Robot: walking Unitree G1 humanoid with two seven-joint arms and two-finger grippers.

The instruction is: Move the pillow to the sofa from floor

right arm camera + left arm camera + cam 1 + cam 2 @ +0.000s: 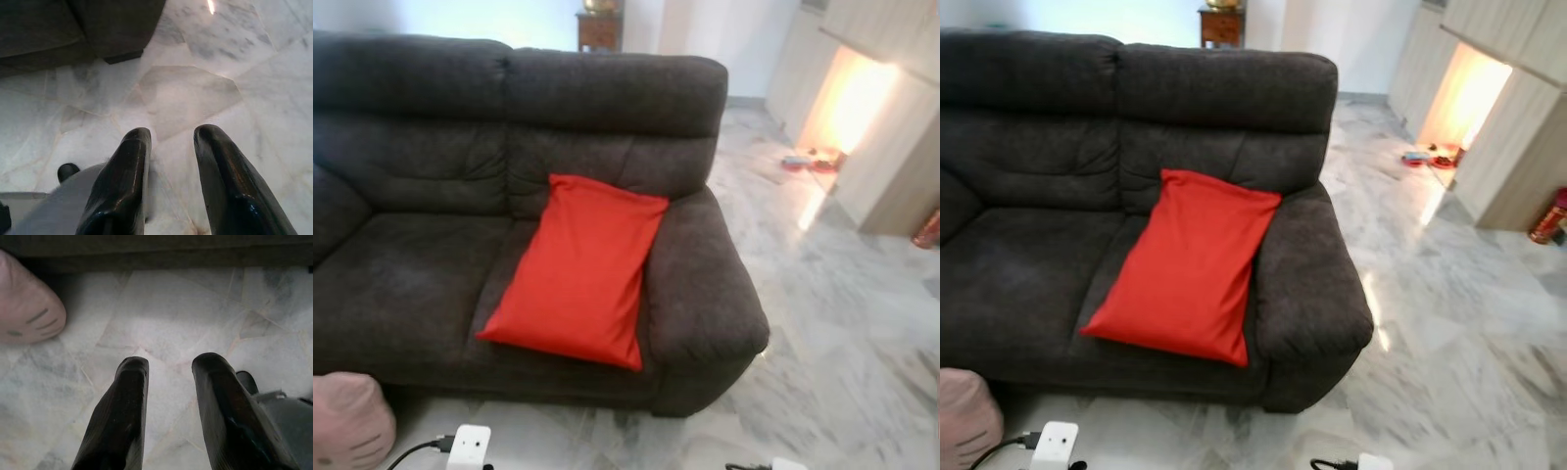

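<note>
A red pillow point(579, 269) lies on the right seat of the dark grey sofa point(411, 264), leaning against the backrest and the right armrest point(705, 284). My left gripper point(168, 364) hangs open above the marble floor, nothing between its fingers. In the right wrist view my right gripper point(171, 134) is also open over the marble floor, near the sofa's front corner point(117, 34).
A pink plush cushion point(347, 421) sits on the floor at the sofa's left front, also seen as the pink cushion point(27, 308). The white piece with a black cable point(470, 446) is part of my left arm. Open marble floor point(842, 333) stretches right toward wooden cabinets point(891, 127).
</note>
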